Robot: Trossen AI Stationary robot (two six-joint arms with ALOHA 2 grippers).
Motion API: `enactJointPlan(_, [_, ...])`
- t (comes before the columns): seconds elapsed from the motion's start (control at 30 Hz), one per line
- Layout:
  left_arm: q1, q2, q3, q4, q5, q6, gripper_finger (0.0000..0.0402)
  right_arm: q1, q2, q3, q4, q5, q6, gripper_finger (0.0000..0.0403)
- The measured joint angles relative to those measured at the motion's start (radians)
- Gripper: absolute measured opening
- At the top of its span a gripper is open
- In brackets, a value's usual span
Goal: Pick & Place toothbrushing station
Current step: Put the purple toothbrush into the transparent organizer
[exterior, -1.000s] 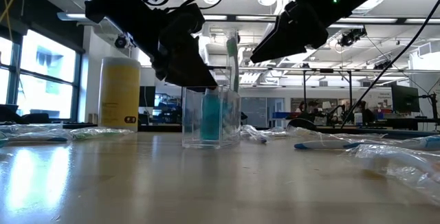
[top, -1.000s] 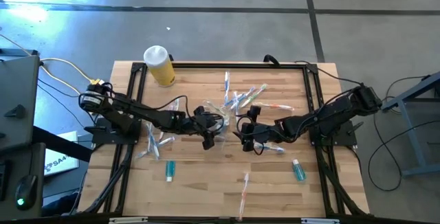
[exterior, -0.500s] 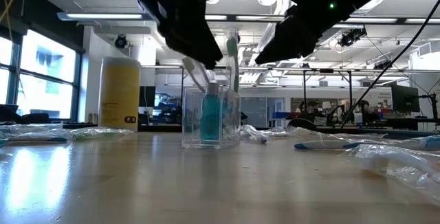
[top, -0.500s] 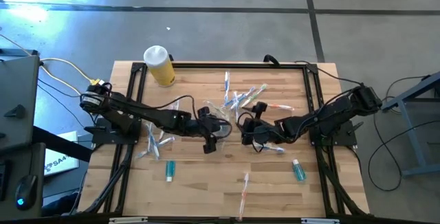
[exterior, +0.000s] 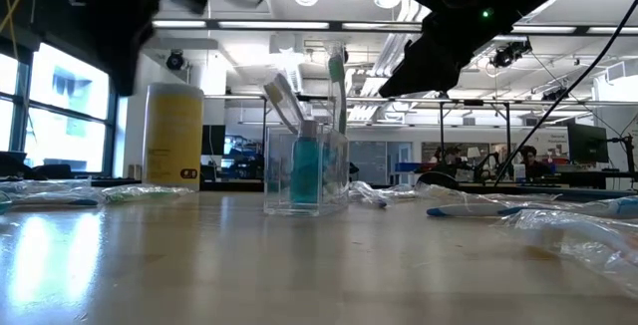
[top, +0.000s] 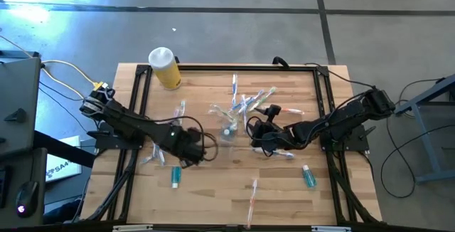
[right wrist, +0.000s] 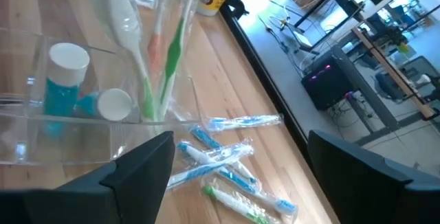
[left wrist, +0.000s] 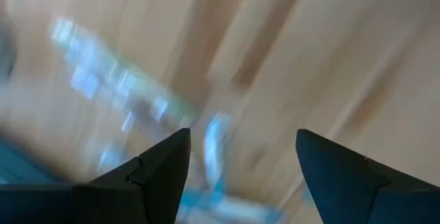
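Your clear plastic cup stood upright near the table's centre, holding toothbrushes and teal tubes. Your right gripper hovered at its 3 o'clock, fingers apart and empty. Your left gripper sat toward 8 o'clock, fingers also apart, gripping nothing.

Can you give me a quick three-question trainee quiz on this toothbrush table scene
1. True or false: the cup stands upright.
2. What color are the tubes in the cup: A teal, B red, C black?
3. Which gripper is nearer the cup: the left gripper or the right gripper?

Key: 1 true; 2 A; 3 right.
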Motion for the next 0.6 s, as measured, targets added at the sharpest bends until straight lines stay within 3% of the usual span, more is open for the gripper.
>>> enactJointPlan(0.1, [0.005,-0.001,-0.077,-0.044,0.089,-0.059,0.0258,0.0,0.0,0.0,0.001,-0.018,0.003,0.0326])
enactJointPlan(0.23, [0.029,-0.009,-0.187,0.02,0.181,-0.053,0.0258,0.0,0.0,0.0,-0.003,-0.037,0.029,0.0326])
enactJointPlan(0.5, [0.102,-0.008,-0.319,0.047,0.18,-0.051,0.0258,0.0,0.0,0.0,-0.004,-0.125,0.061,0.0326])
enactJointPlan(0.6, [0.147,-0.008,-0.319,0.051,0.103,-0.044,0.0258,0.0,0.0,0.0,0.0,-0.125,0.074,0.0326])
